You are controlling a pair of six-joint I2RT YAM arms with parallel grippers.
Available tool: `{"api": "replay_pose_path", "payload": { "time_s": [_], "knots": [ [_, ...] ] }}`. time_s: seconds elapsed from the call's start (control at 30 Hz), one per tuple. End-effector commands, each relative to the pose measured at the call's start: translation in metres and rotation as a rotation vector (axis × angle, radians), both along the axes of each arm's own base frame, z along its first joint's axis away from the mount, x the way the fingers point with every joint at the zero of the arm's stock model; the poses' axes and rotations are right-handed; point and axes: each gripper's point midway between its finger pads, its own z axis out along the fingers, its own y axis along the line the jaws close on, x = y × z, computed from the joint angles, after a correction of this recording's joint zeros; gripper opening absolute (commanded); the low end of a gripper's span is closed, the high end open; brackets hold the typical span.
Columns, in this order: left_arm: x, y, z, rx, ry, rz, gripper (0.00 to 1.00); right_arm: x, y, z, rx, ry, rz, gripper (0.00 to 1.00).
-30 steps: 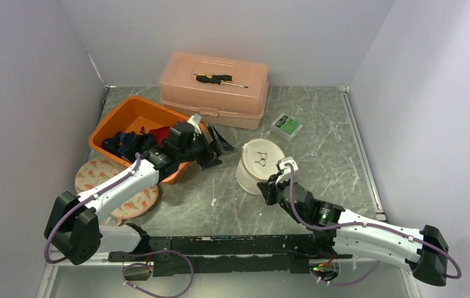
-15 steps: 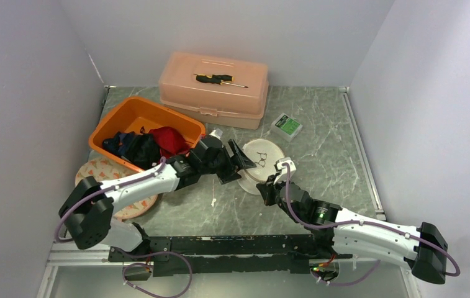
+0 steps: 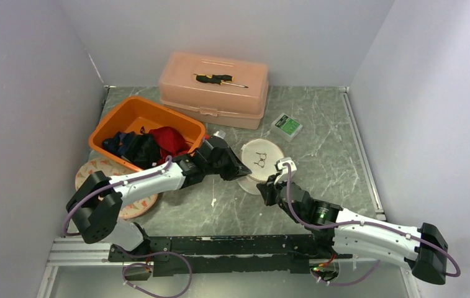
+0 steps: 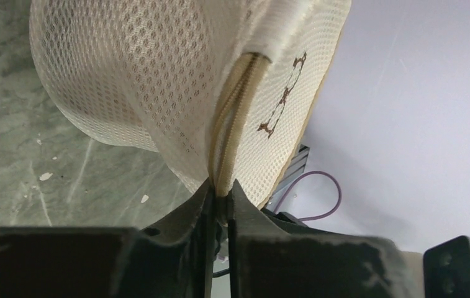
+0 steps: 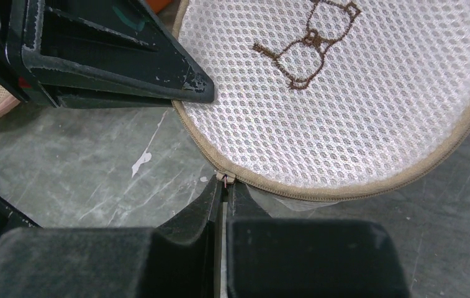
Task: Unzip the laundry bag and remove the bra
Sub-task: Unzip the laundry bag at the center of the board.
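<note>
The laundry bag (image 3: 261, 156) is a round white mesh pouch with brown stitched glasses and a tan zipper seam (image 4: 235, 108). It lies mid-table between both arms. My left gripper (image 3: 242, 172) is shut on the bag's zipper edge at its left side; in the left wrist view the seam runs straight down into the pinched jaws (image 4: 221, 191). My right gripper (image 3: 269, 185) is at the bag's near edge, shut on the small zipper pull (image 5: 225, 178). The left fingers (image 5: 126, 68) show beside the bag (image 5: 350, 99) in the right wrist view. The bra is hidden.
An orange basin (image 3: 134, 112) with dark and red clothes stands at the left. Behind it is a pink toolbox (image 3: 213, 93) with a screwdriver (image 3: 220, 79) on its lid. A small green box (image 3: 287, 126) lies at the back right, and a patterned round mat (image 3: 95, 169) at the near left.
My left arm swung right from the orange basin to the bag and closed its jaws on the zipper edge. The bag now leans and looks flatter. The right gripper stayed put.
</note>
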Motion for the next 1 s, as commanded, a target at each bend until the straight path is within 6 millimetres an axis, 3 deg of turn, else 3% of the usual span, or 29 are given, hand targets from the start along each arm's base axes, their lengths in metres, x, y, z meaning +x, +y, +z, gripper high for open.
{"api": "replay_pose_path", "payload": {
  "time_s": [0.0,0.07,0.4,0.53,0.63,0.83,0.97],
  "knots": [
    [0.011,-0.005,0.022,-0.025,-0.072,0.015,0.07,0.002,-0.002,0.015,0.03,-0.02,-0.026,0.0],
    [0.011,-0.003,0.023,-0.013,-0.082,0.01,0.03,0.003,-0.005,0.014,0.025,-0.018,-0.037,0.0],
    [0.011,0.015,0.045,0.006,-0.173,-0.074,0.03,0.012,-0.043,-0.006,-0.034,0.039,-0.234,0.0],
    [0.008,0.019,0.047,0.015,-0.191,-0.155,0.03,0.024,-0.058,-0.004,-0.007,0.052,-0.315,0.0],
    [0.007,0.024,0.052,0.021,-0.23,-0.232,0.03,0.034,-0.066,0.011,0.028,0.028,-0.333,0.0],
    [0.014,0.031,0.093,0.021,-0.393,-0.434,0.03,0.023,-0.053,0.079,0.061,-0.163,-0.157,0.0],
    [0.021,0.018,0.108,0.034,-0.475,-0.564,0.03,0.011,-0.038,0.085,0.015,-0.162,-0.063,0.0]
  ]
}}
